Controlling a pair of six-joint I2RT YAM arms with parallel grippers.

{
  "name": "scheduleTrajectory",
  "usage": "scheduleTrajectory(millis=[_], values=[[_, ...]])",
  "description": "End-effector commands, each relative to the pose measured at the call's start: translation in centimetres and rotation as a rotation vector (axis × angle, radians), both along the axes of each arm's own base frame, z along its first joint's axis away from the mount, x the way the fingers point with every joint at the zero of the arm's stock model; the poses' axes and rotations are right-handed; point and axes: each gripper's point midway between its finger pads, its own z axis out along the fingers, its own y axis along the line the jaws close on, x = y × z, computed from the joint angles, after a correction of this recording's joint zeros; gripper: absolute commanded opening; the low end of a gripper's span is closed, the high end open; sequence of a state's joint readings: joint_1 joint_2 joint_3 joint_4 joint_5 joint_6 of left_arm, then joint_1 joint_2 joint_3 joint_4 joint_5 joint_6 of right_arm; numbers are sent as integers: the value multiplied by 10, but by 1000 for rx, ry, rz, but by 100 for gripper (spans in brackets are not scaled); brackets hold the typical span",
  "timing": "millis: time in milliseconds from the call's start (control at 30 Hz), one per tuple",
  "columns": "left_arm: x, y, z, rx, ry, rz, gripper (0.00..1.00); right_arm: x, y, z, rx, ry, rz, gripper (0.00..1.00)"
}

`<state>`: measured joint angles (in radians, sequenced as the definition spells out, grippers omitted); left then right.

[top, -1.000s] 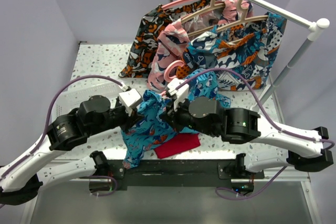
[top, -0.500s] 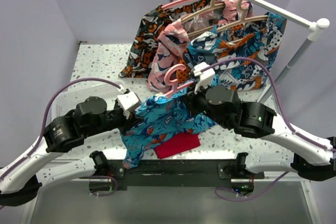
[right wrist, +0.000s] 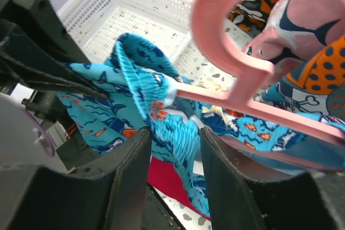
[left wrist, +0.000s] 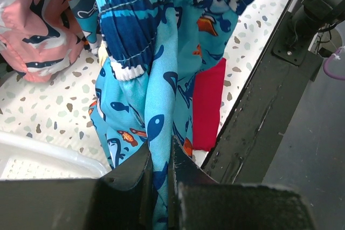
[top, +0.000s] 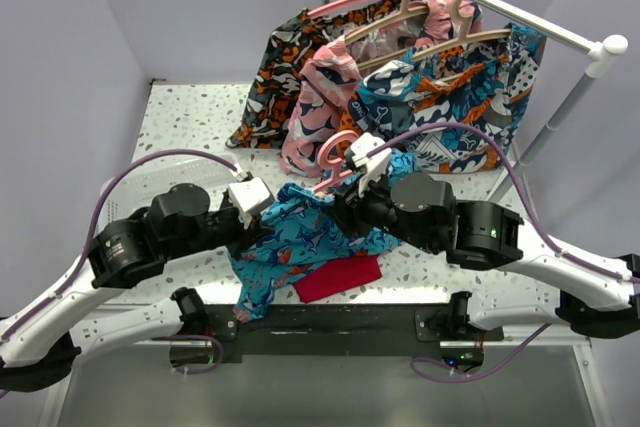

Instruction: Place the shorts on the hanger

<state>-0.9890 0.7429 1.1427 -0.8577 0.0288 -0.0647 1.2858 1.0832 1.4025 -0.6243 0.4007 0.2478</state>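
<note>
Shorts [top: 300, 237] hang bunched near the table's [top: 190, 117] front edge, the left gripper [left wrist: 159, 157] clamped on their fabric. The hanger [right wrist: 245, 76] arm sits inside the waistband. The right gripper [right wrist: 173, 138] has just spread its jaws, seemingly releasing that side.

The shorts [top: 300, 237] are soft, matt cloth, finely ribbed at the waist. The hanger [right wrist: 213, 30] is smooth pink plastic with a faint sheen. The red cloth [top: 340, 277] is plain and matt. The basket [right wrist: 124, 20] is white plastic lattice. The tabletop [top: 190, 112] looks smooth, speckled, stone-like.
</note>
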Motion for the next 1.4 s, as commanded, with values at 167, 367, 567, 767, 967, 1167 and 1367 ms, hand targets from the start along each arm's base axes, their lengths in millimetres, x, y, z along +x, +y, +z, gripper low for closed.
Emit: scheduleTrajectory(millis=[167, 367, 567, 767, 967, 1167, 1367], values=[[-1, -8, 32, -76, -65, -45, 0, -2, 30, 12, 54, -16, 36, 48], [-3, -9, 32, -75, -61, -59, 0, 7, 30, 12, 85, -3, -39, 34], [0, -8, 25, -53, -61, -48, 0, -45, 53, 48, 256, 88, 261, 4], [-4, -7, 33, -80, -85, -66, 0, -38, 40, 35, 255, 205, 208, 3], [-14, -5, 44, -127, -107, -113, 0, 10, -7, 16, 280, 263, -42, 8], [-21, -1, 57, -154, -148, -146, 0, 21, -8, -11, 223, 342, -85, 35], [-11, 4, 53, -133, -151, -84, 0, 12, -29, 23, 276, 277, -71, 63]])
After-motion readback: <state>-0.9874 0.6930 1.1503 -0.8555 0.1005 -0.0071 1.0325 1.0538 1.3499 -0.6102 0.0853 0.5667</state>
